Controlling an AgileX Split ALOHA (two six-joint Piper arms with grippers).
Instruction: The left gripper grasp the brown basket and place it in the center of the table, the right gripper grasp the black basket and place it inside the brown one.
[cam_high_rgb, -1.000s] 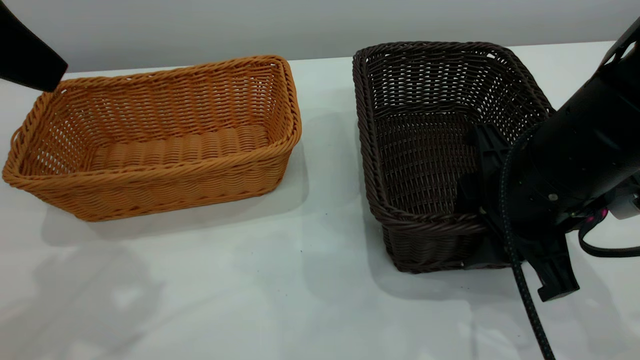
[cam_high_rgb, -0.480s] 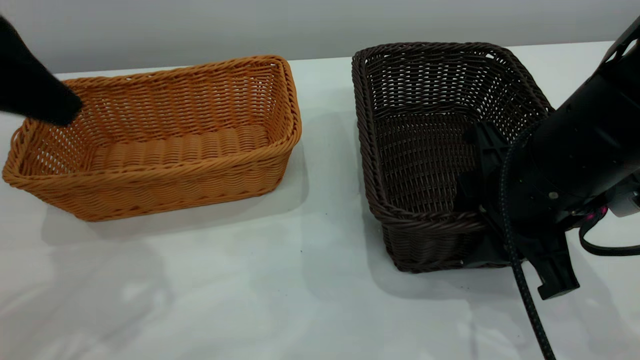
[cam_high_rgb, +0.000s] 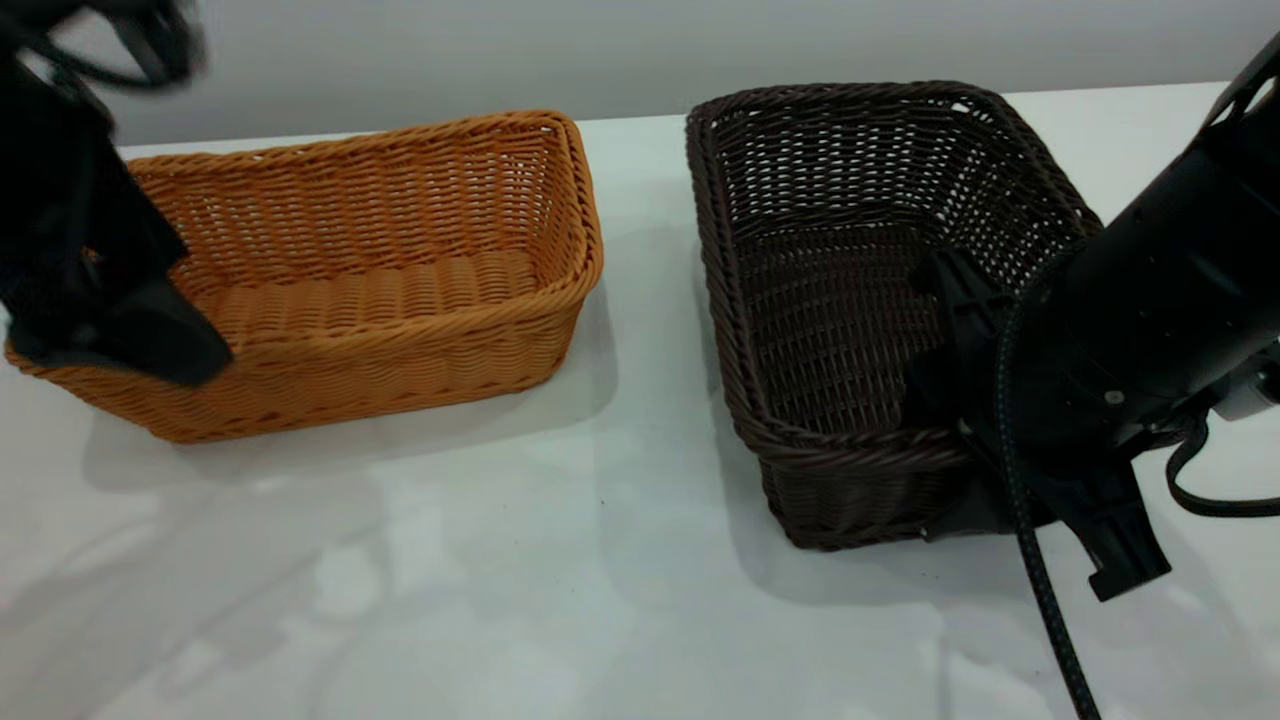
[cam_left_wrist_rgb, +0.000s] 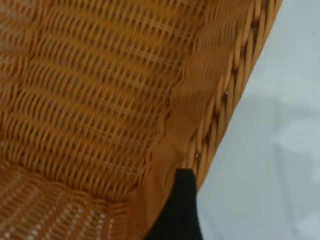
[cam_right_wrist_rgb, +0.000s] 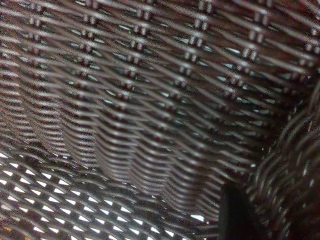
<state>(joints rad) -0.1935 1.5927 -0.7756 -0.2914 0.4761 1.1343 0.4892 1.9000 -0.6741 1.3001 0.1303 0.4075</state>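
Note:
The brown basket stands on the white table at the left. My left gripper hangs at the basket's left end, low by the rim. In the left wrist view one black finger lies against the braided rim, and the other finger is out of view. The black basket stands at the right, its left side down on the table. My right gripper is shut on its near right wall, one finger inside.
A grey wall runs behind the table's far edge. A gap of bare table separates the two baskets. The right arm's braided cable hangs down over the table's front right.
My left gripper has come down from the upper left to the brown basket's left end. The black basket has turned and shifted slightly left in my right gripper.

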